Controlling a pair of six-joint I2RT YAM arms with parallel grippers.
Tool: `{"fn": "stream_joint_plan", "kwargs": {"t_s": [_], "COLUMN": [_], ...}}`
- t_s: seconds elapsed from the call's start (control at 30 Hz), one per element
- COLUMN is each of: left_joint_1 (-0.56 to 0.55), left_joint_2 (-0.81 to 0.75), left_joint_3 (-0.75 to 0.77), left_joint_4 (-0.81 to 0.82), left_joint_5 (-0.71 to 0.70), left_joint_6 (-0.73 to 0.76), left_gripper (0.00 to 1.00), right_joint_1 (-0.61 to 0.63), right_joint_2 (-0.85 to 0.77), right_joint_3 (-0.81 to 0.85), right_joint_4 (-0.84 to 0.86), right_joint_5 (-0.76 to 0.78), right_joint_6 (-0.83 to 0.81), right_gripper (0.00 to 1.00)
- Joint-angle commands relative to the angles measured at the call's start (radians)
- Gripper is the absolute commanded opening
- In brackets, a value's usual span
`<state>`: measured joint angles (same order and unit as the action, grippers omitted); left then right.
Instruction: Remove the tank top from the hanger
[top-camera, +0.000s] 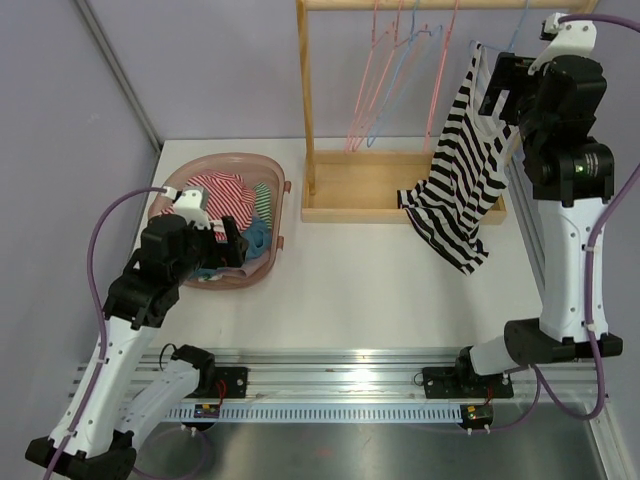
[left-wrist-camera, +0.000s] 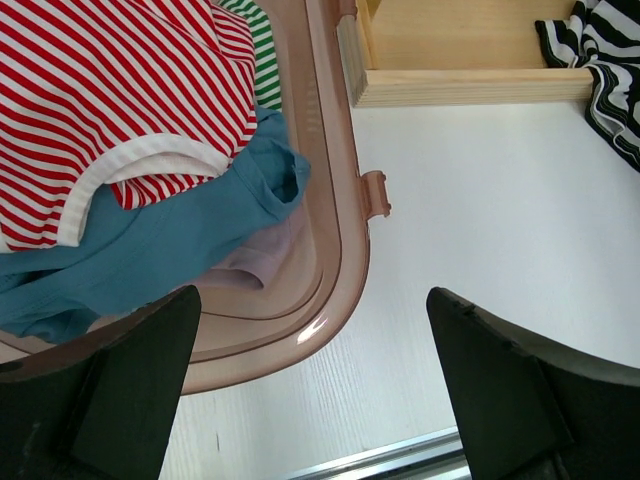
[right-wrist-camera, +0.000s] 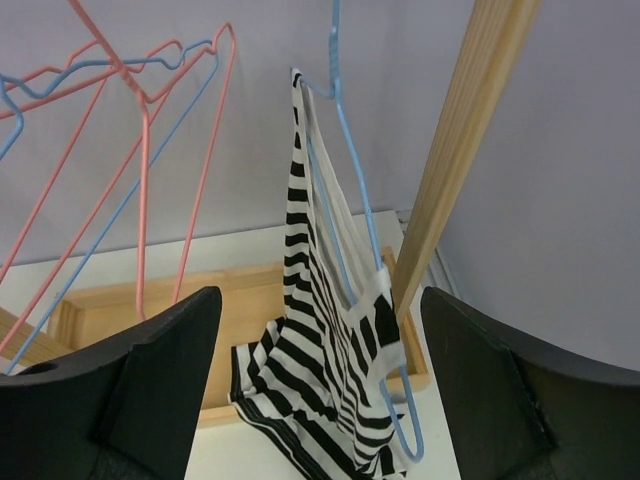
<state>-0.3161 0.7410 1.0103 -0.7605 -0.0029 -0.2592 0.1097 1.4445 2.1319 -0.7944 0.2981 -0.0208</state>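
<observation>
Tank top (right-wrist-camera: 330, 370): black and white stripes, hung on the blue hanger (right-wrist-camera: 350, 180) at the right end of the rack (top-camera: 305, 100) rail; its hem droops over the front edge of the rack base and onto the table (top-camera: 380, 290)
Strap: looped over the top of the hanger's shoulder, not yet off
Right gripper (right-wrist-camera: 320, 295): raised beside the top, jaws wide apart, holding nothing, cloth and wire in line between them
Post (right-wrist-camera: 460, 170): wooden, just to the right of the hanger
Spare hangers (right-wrist-camera: 150, 120): pink and blue, bare, to the left
Left gripper (left-wrist-camera: 312, 295): spread wide and empty, low over the basket (left-wrist-camera: 345, 200) rim, well apart from the rack
Basket: holds other clothes
Risk, pinch: closing here could catch wire with cloth, so the hanger comes along
Risk, pull: a sideways tug may snag the strap on the shoulder, swing the hanger or lift its hook off the rail
Risk, clearance: the right finger could knock the post
Risk, hem: it may drag on the base corner
</observation>
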Motion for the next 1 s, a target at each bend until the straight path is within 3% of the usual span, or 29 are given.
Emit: {"fn": "stream_joint_plan", "kwargs": {"t_s": [0.0,0.2,0.3,0.83,0.87,0.97], "left_joint_1": [-0.005,-0.005,-0.005,-0.005,-0.005,-0.005], "left_joint_2": [-0.037,-0.077,-0.084,-0.104,-0.104,-0.095], "left_joint_3": [-0.019,-0.053,-0.070,-0.098,-0.098,-0.098], "left_joint_4": [0.104,0.118,0.116,0.115,0.116,0.115], "left_joint_5": [0.057,0.053,0.046,0.064,0.072,0.075], "left_joint_6": [0.015,0.018,0.021,0.029,0.029,0.032], "left_gripper": [0.99,0.99,0.99,0.99,0.99,0.99], "right_joint_1": [-0.021,-0.065,-0.094,-0.226,-0.226,-0.226], "right_joint_2": [0.072,0.260,0.316,0.399,0.405,0.430], "right_joint_3": [0.127,0.388,0.437,0.365,0.379,0.411], "right_joint_4": [-0.032,-0.137,-0.149,-0.075,-0.077,-0.086], "right_joint_5": [0.007,-0.079,-0.106,-0.327,-0.352,-0.384], "right_joint_6": [-0.085,-0.103,-0.111,-0.085,-0.080,-0.071], "right_gripper": [0.88,0.83,0.79,0.50,0.43,0.35]}}
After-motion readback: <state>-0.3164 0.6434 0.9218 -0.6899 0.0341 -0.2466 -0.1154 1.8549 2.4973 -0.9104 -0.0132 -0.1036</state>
